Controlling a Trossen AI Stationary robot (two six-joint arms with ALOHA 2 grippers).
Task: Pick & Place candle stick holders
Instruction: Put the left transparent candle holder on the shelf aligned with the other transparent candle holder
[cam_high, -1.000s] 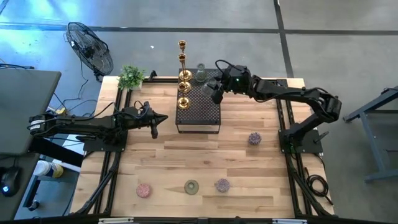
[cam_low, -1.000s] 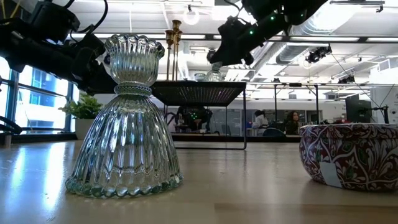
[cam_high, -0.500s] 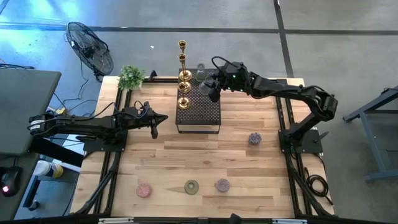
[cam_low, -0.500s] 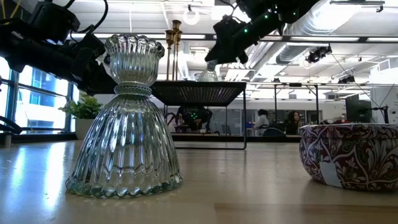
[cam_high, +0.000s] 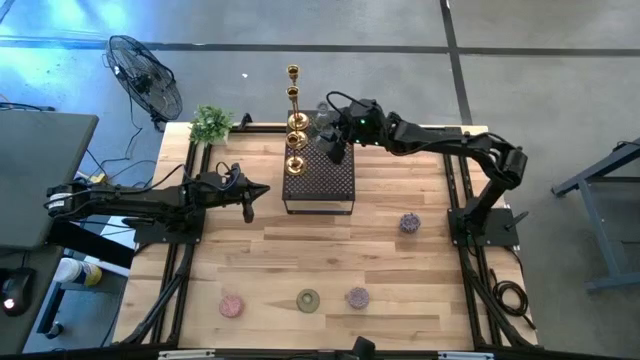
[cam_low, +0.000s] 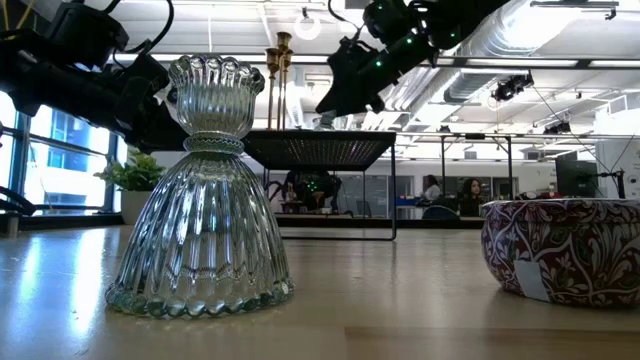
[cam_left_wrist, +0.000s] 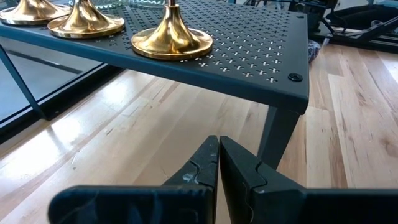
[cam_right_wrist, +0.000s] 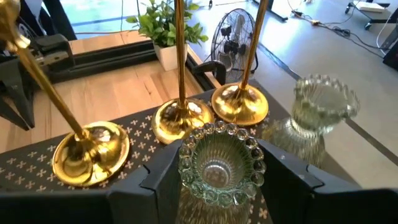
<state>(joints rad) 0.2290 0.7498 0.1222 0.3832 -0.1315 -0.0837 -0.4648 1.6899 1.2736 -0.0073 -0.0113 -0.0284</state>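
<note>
A black perforated stand (cam_high: 320, 185) carries three gold candlesticks (cam_high: 295, 165), (cam_right_wrist: 180, 121), and a clear glass holder (cam_right_wrist: 320, 102) rests on its base by the stand's far edge. My right gripper (cam_high: 334, 148) hovers over the stand's far part, holding a second clear glass holder (cam_right_wrist: 217, 162). My left gripper (cam_high: 262, 189) waits shut left of the stand, well above the table (cam_left_wrist: 217, 146). A pink cup (cam_high: 232, 305), a clear-green holder (cam_high: 307, 299) and a purple cup (cam_high: 357, 296) stand near the front edge. Another purple cup (cam_high: 409, 222) stands at the right. My right gripper pinches the clear glass holder between its two fingers (cam_right_wrist: 163, 177), on the ribbed body just below the beaded rim (cam_right_wrist: 186, 163). It reaches in from the table's right, slanting down. The holder stays upright, rim up; whether its base touches the stand's top I cannot tell.
A small potted plant (cam_high: 210, 123) stands at the table's far left corner, with a floor fan (cam_high: 145, 75) beyond it. In the low view the clear-green holder (cam_low: 205, 190) and the patterned purple cup (cam_low: 560, 250) fill the foreground. Bare wood lies between the stand and the front cups.
My right gripper has carried the clear glass holder toward the table's left, across the stand's far part and closer to the gold candlesticks and the other glass holder. The holder has stayed upright in the hold.
</note>
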